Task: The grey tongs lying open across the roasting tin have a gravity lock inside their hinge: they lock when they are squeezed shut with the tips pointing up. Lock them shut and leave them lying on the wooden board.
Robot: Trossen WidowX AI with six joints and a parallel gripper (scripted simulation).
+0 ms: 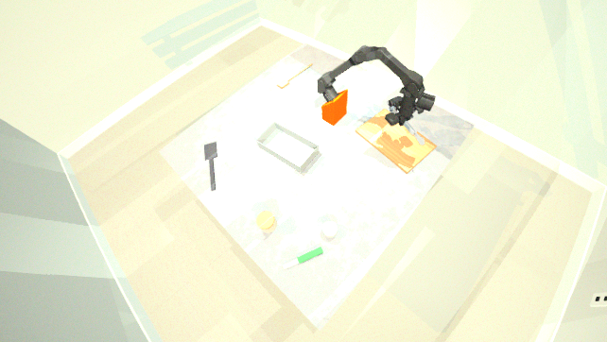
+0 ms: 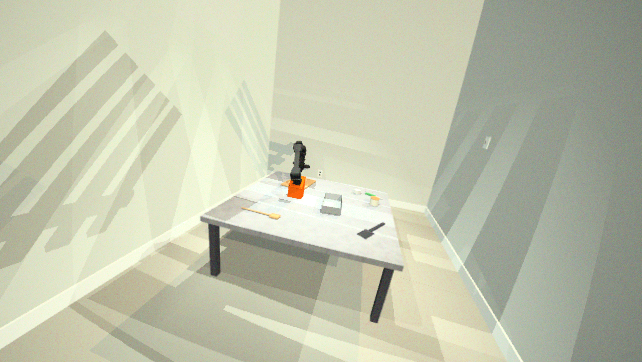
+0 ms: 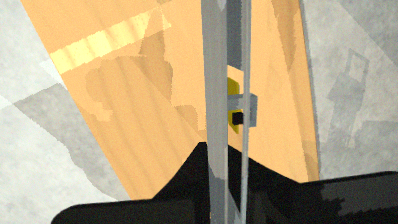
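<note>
My gripper (image 1: 393,111) (image 3: 210,148) is shut on the grey tongs (image 1: 415,133) (image 3: 216,75). In the wrist view the tongs' two long arms run nearly parallel, with a narrow gap between them. A yellow piece (image 3: 233,86) and a small black piece show at the gap. The tongs extend over the wooden board (image 1: 397,153) (image 2: 309,184) (image 3: 125,125); I cannot tell how high they are above it, or whether the lock has caught. The roasting tin (image 1: 279,156) (image 2: 331,211) stands apart, with no tongs across it. The fingers are hidden in the exterior view.
An orange block (image 1: 335,110) (image 2: 296,190) stands at the arm's base, between tin and board. A dark spatula (image 1: 211,151) (image 2: 366,233), a wooden utensil (image 1: 284,86) (image 2: 274,216), a yellow-topped jar (image 1: 266,220), a white cup (image 1: 329,230) and a green-handled tool (image 1: 310,255) lie farther off.
</note>
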